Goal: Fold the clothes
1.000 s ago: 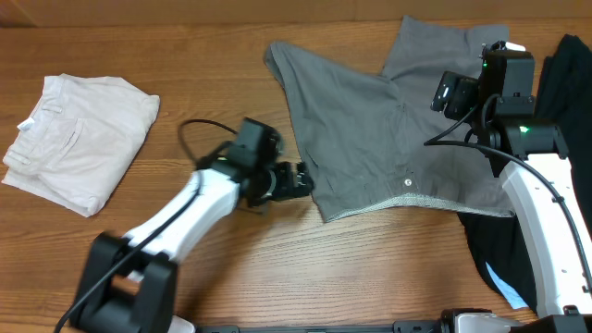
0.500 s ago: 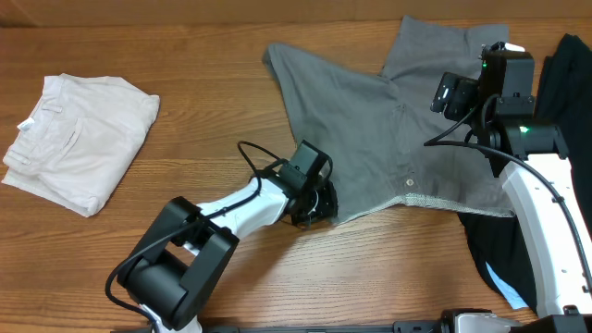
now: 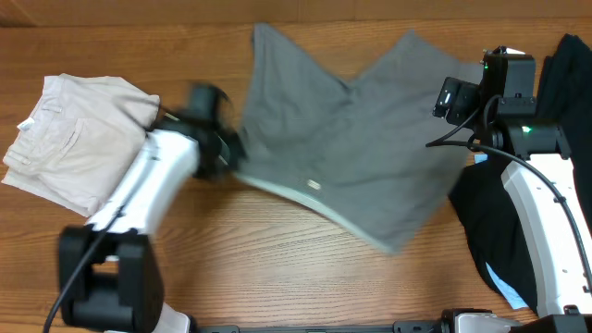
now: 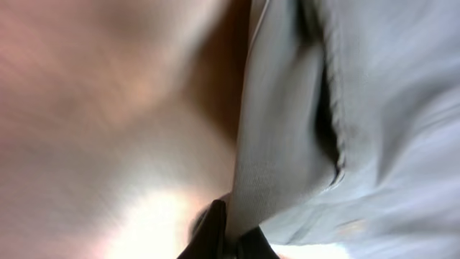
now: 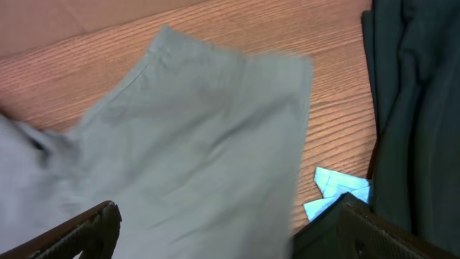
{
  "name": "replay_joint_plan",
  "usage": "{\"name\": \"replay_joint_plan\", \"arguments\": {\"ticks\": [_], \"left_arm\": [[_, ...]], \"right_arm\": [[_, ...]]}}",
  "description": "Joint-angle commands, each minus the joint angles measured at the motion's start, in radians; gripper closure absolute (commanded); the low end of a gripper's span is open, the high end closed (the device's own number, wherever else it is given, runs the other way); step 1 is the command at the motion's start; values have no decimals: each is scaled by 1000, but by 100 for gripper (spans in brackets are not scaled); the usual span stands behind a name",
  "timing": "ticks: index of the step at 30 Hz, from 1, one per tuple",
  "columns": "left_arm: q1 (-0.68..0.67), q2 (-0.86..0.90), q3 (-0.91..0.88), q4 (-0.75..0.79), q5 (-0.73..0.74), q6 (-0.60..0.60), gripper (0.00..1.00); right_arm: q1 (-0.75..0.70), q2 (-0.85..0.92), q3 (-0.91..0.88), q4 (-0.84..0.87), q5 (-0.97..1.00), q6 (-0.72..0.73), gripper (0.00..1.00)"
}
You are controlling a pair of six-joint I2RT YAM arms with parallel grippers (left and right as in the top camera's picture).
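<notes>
**No legible writing in any view**

Nothing can be read. The grey garment [image 3: 351,148] carries a small pale tag [image 3: 313,185], too blurred to make out. The off-white garment [image 3: 79,153] shows a white tag [image 3: 28,125], unreadable at this size. A pale blue paper slip [image 5: 334,191], near the right end effector [image 5: 226,216], shows no print.

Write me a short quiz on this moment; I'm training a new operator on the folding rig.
1. True or false: the left pincer is shut on the grey garment.
2. What lies on the left of the table? A a book, B a folded off-white garment, C a towel.
3. Which pincer stands open?
Key: 1 true; 2 B; 3 the right pincer.
</notes>
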Motion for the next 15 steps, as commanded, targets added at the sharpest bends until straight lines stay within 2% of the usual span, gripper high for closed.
{"name": "replay_joint_plan", "arguments": {"ticks": [1,2,3,4,6,11,15], "left_arm": [[165,-58,240,0,-20,117,72],[198,-58,285,-6,40,117,28],[210,-58,298,-13,68,117,7],[221,-58,309,-37,103,117,0],[220,-57,307,-121,130,117,0],[175,-37,256,-390,83,117,0],[126,-36,147,-467,34,117,0]], "right_arm": [[-3,-11,14,-9,3,0,0],[-4,-11,14,-17,-2,0,0],[-4,-11,14,-23,-1,0,0],[-4,-11,14,-29,-1,0,0],[-4,-11,14,-42,-1,0,0],[-3,-10,13,-58,-2,0,0],[-3,-9,12,-107,-89,0,0]]}}
